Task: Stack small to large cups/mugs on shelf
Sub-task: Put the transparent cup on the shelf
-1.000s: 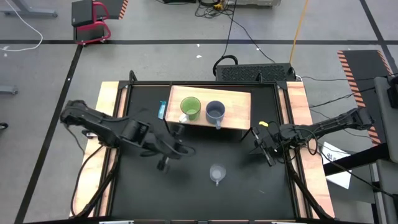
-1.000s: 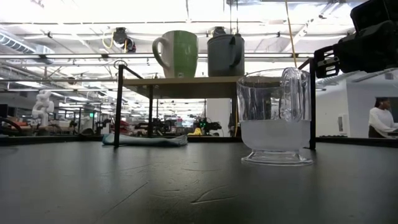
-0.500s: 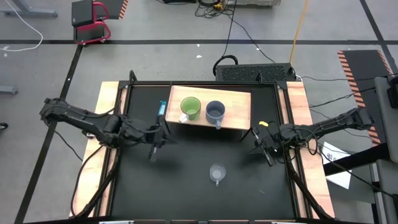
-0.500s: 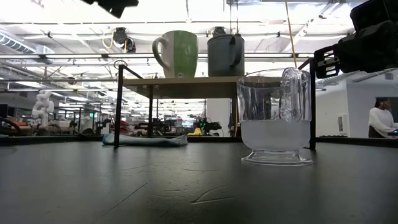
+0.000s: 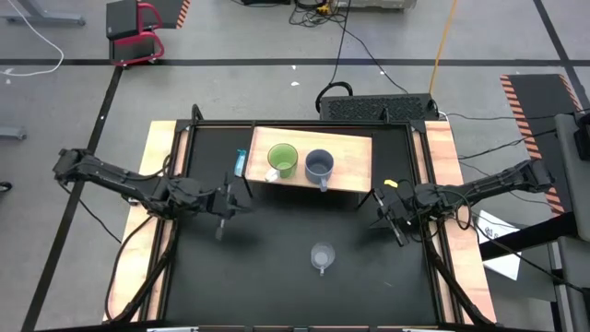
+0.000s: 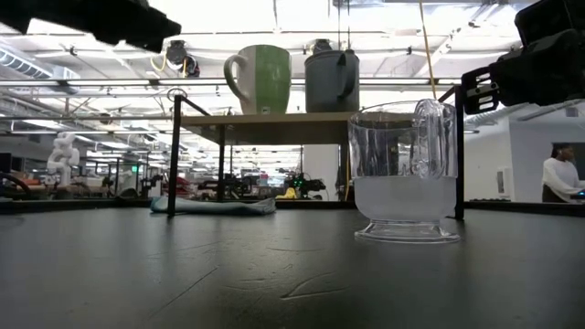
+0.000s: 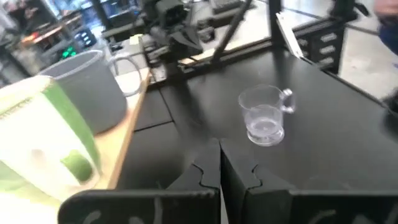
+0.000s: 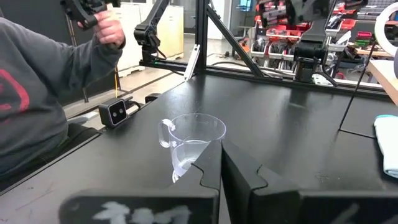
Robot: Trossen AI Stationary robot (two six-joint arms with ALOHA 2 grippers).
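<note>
The left gripper (image 5: 221, 210) is hanging over the black tabletop (image 5: 277, 277) at its left side, fingers pressed together and holding nothing. Just beyond it, the shelf (image 5: 355, 166) is carrying the lime-green mug (image 5: 282, 160) and, touching distance to its right, the grey-blue mug (image 5: 319, 167). The clear glass cup (image 5: 321, 257) is standing alone on the tabletop, nearer the front (upright, handle forward). The right gripper (image 5: 392, 221) is waiting at the right edge, fingers together, empty.
</note>
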